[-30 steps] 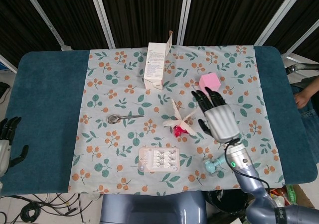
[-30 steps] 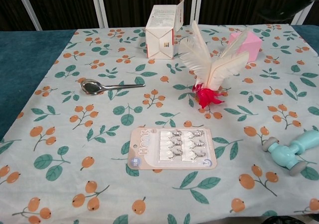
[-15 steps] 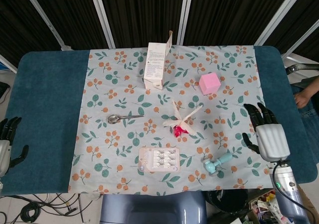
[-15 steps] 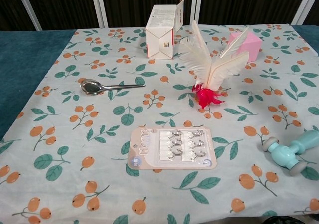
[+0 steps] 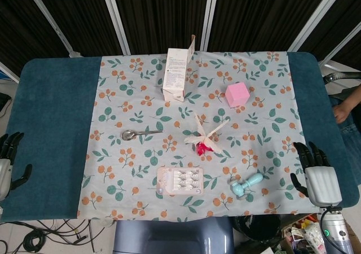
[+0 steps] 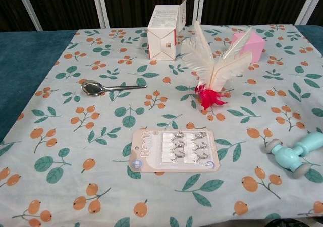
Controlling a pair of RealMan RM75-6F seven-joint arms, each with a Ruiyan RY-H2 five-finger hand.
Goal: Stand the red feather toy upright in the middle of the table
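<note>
The red feather toy [image 5: 203, 139] [image 6: 211, 70] stands upright near the middle of the flowered cloth, red base down and white feathers fanned upward. Nothing touches it. My right hand [image 5: 319, 178] hovers at the table's front right corner over the blue cloth, fingers spread and empty, far from the toy. My left hand [image 5: 8, 161] rests at the front left edge, fingers apart, holding nothing. Neither hand appears in the chest view.
A white carton [image 5: 177, 75] stands at the back and a pink cube [image 5: 237, 93] to its right. A metal spoon [image 5: 139, 134] lies left of the toy, a card of hooks [image 5: 180, 181] in front, a teal dumbbell-shaped toy [image 5: 246, 184] front right.
My right hand has pulled away from beside the toy to the front right corner of the table. The toy stays standing where it was. The left hand has not moved.
</note>
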